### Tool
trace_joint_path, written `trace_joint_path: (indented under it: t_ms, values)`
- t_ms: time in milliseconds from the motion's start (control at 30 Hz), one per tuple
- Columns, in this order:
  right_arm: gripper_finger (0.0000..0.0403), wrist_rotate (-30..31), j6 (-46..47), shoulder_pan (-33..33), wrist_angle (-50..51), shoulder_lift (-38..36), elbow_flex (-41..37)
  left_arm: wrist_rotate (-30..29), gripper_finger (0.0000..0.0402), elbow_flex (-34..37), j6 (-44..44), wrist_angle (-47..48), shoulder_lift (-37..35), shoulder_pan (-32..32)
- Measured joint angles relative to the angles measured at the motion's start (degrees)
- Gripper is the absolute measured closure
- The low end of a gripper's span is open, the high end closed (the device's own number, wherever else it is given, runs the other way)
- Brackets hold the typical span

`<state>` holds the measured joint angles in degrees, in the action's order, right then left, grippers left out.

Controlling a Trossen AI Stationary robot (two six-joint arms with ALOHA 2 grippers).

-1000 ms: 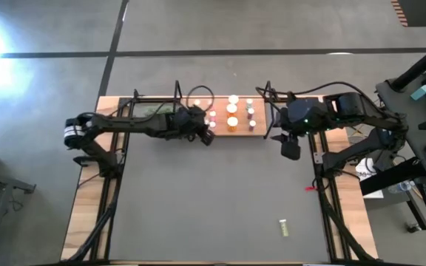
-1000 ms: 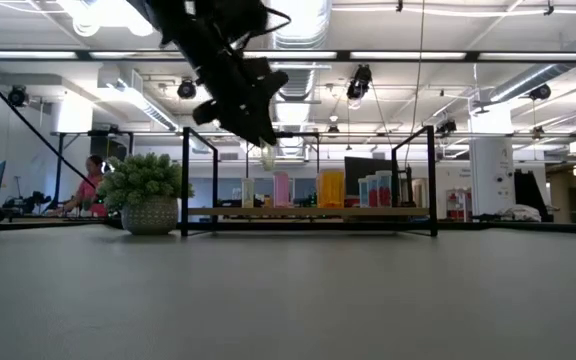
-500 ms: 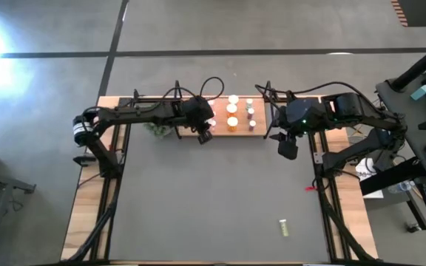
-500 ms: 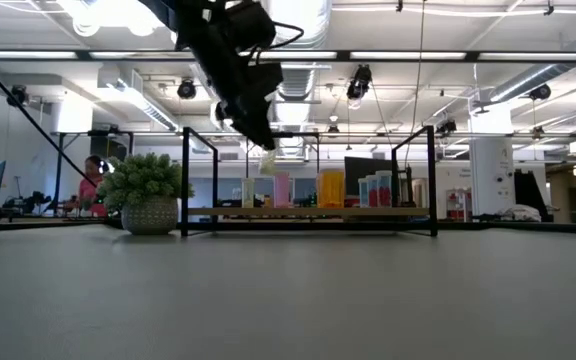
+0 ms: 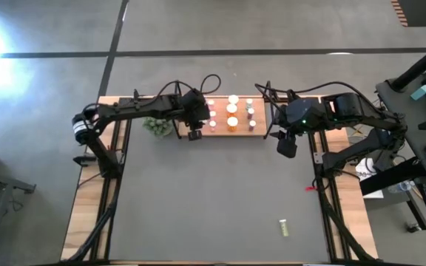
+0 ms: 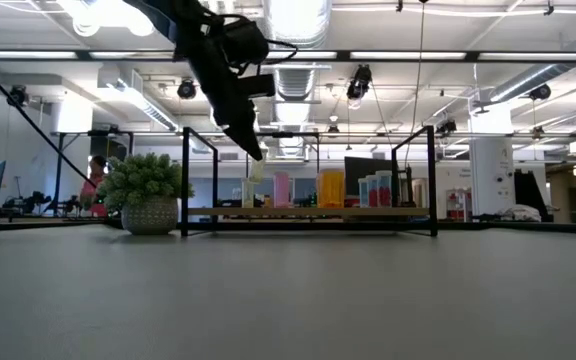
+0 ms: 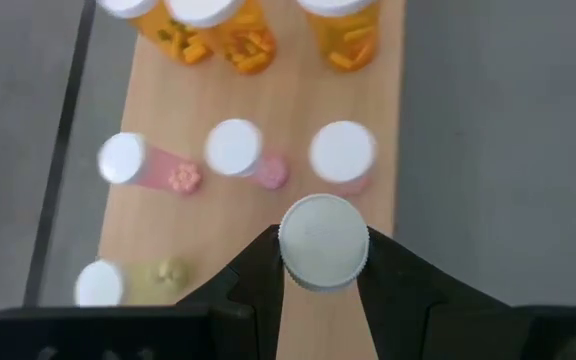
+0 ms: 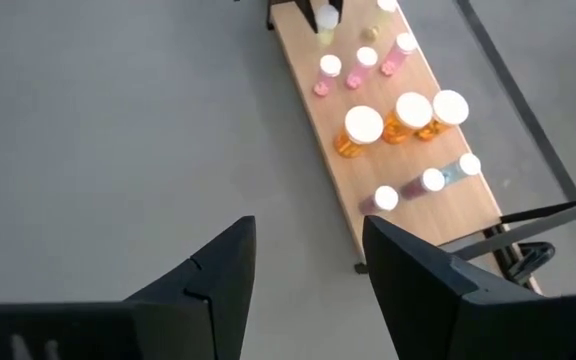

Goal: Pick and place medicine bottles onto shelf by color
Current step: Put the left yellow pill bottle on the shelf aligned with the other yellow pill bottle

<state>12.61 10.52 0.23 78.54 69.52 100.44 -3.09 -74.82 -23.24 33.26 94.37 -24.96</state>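
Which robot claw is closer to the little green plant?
The left claw: it holds a bottle over the shelf end, right beside the plant. The right claw hovers past the shelf's other end.

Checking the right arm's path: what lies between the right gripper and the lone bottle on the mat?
Only bare grey mat lies between the right gripper and the lone bottle, as the high view shows.
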Motion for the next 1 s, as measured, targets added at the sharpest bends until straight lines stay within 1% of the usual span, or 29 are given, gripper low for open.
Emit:
trace_joint_path:
  t_ms: [200, 433, 533, 700, 1000]
  values:
    - [0.0225, 1.1, 0.0, 0.0, 0.0, 0.0, 0.0, 5.4, 0.0309, 0.2, -0.1, -2.0, 0.0, -4.6]
    - [0.0225, 1.1, 1.5, 0.0, 0.0, 0.0, 0.0, 8.3, 0.0309, 0.2, -1.3, -2.8, 0.8, -5.8]
    - [0.0225, 2.5, 1.5, 0.0, 0.0, 0.0, 0.0, 8.6, 0.0309, 0.2, -2.8, -2.8, 2.6, -5.8]
    - [0.0225, 8.7, 1.5, 0.0, 0.0, 0.0, 0.0, 8.5, 0.0309, 0.2, -3.0, -3.0, 3.8, -6.4]
    - [0.0225, 8.9, 1.4, 0.0, 0.0, 0.0, 0.0, 8.4, 0.0309, 0.2, -4.7, -2.8, 3.9, -8.8]
